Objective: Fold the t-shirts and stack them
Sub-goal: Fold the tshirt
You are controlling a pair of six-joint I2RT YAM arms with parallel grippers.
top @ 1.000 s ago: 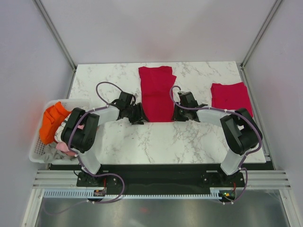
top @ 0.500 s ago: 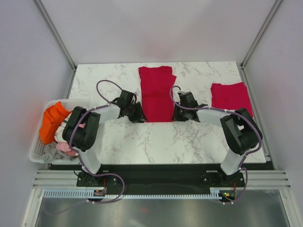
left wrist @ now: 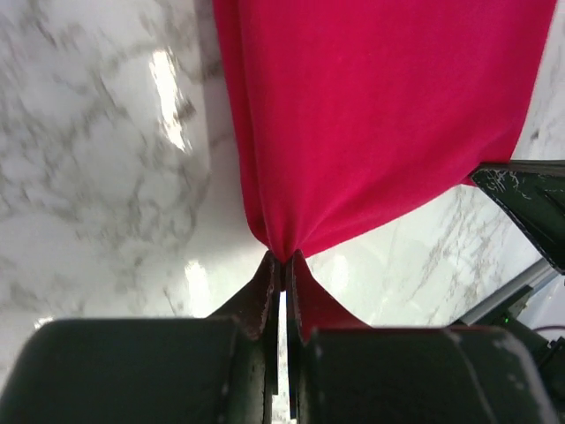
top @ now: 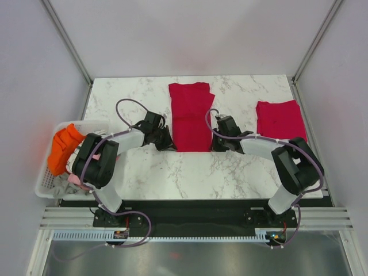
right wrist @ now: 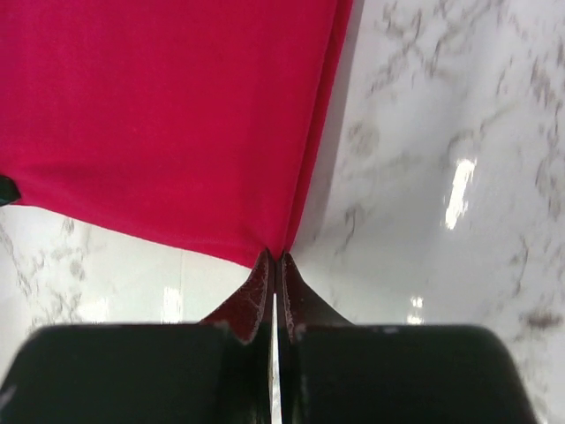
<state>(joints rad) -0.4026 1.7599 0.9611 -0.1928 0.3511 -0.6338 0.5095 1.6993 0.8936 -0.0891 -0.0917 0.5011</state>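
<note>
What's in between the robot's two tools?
The near edge of the long red t-shirt lies between them. The left tool and the right tool each pinch one near corner of it. The top view shows this best.

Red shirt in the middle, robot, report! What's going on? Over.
Left gripper, right gripper: both shut on near corners of the long crimson-red cloth t-shirt. Rest lies flat on white marble table. Nothing blocking.

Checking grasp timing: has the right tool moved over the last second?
Yes: right tool shifted slightly toward the near edge of the table, pinching the middle t-shirt.
</note>
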